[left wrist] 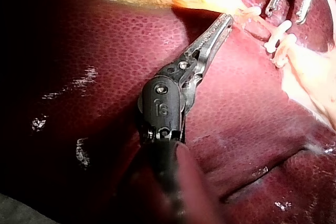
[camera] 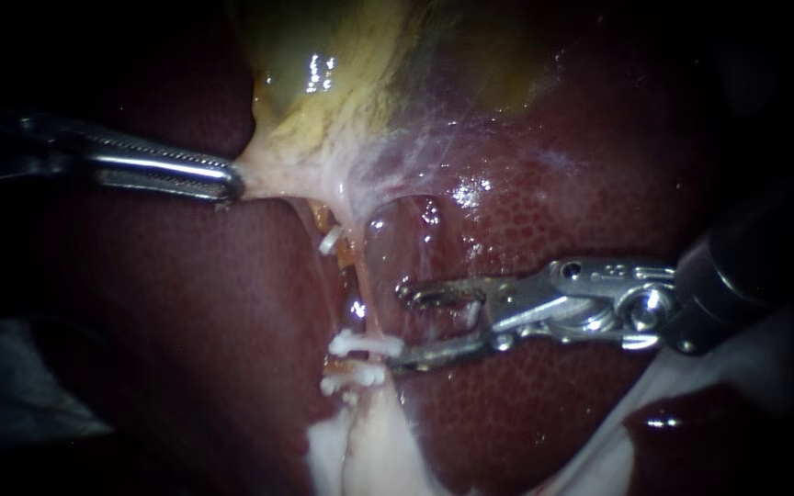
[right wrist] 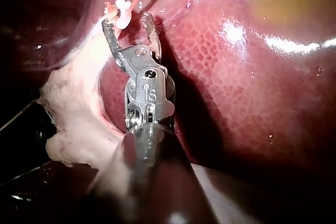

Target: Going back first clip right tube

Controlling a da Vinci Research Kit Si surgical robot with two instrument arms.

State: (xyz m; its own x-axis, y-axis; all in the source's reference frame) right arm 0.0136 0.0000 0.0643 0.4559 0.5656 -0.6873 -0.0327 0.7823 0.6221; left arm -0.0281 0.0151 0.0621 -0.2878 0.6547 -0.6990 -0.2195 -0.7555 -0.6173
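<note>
A pale tube [camera: 361, 292] runs down from the gallbladder [camera: 342, 83] over the liver [camera: 581, 202]. It carries a white clip [camera: 365, 344], with a second clip [camera: 351, 378] just below and a third clip [camera: 330, 242] higher up. My right instrument [camera: 404, 328] stands open just right of the tube, its lower jaw tip beside the upper of the two low clips, holding nothing. My left instrument [camera: 230, 181] is shut on the gallbladder's lower edge, stretching it leftward. In the right wrist view the open right instrument [right wrist: 127, 23] sits just short of a clip [right wrist: 123, 11].
Whitish fatty tissue [camera: 360, 450] lies below the clips and also beside my right instrument [right wrist: 73, 124]. In the left wrist view the left instrument [left wrist: 224, 23] grips yellow tissue, with the clips [left wrist: 278, 40] and the right instrument [left wrist: 292, 1] beyond it.
</note>
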